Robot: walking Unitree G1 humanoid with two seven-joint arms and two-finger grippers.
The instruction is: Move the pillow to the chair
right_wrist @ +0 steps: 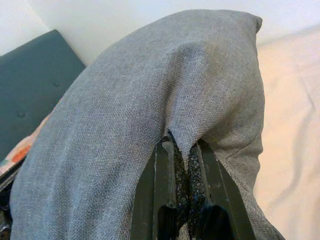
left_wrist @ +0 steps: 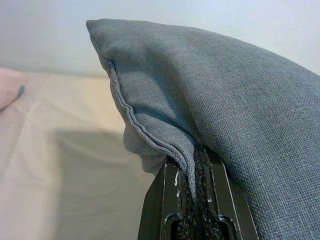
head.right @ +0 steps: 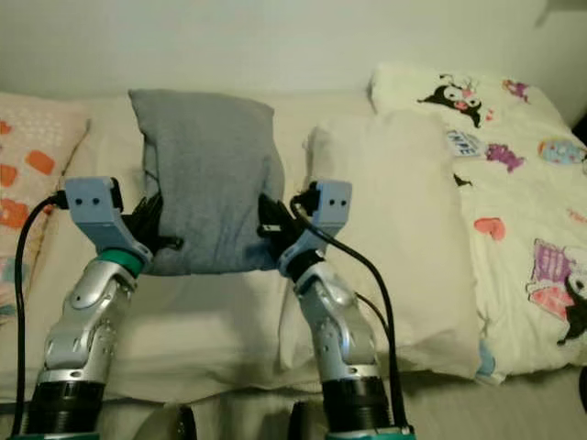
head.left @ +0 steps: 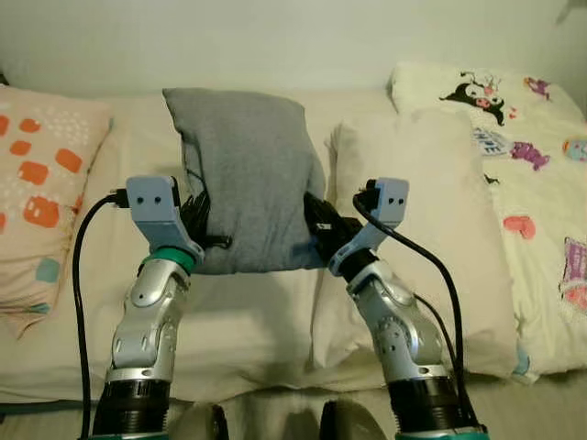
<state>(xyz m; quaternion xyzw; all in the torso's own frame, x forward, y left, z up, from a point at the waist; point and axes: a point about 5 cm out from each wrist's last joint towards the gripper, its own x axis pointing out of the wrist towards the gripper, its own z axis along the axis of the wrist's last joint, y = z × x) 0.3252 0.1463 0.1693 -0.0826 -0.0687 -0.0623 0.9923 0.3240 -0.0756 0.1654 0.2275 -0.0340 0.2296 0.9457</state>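
A grey pillow (head.left: 246,179) is held up above the bed between my two arms. My left gripper (head.left: 198,220) is shut on the pillow's left edge, pinching its seam (left_wrist: 187,165) between the black fingers. On the other side, my right gripper (head.left: 316,218) is shut on a fold of the grey fabric (right_wrist: 182,165) at the right edge. The pillow hangs roughly upright, its lower edge just over the cream sheet (head.left: 248,321).
A cream pillow (head.left: 413,229) lies right of the grey one. Farther right is a cartoon-print blanket (head.left: 541,165). An orange-patterned pillow (head.left: 37,183) lies at the left. A pale wall (head.left: 275,37) stands behind the bed. A dark teal padded panel (right_wrist: 30,80) shows beyond the pillow.
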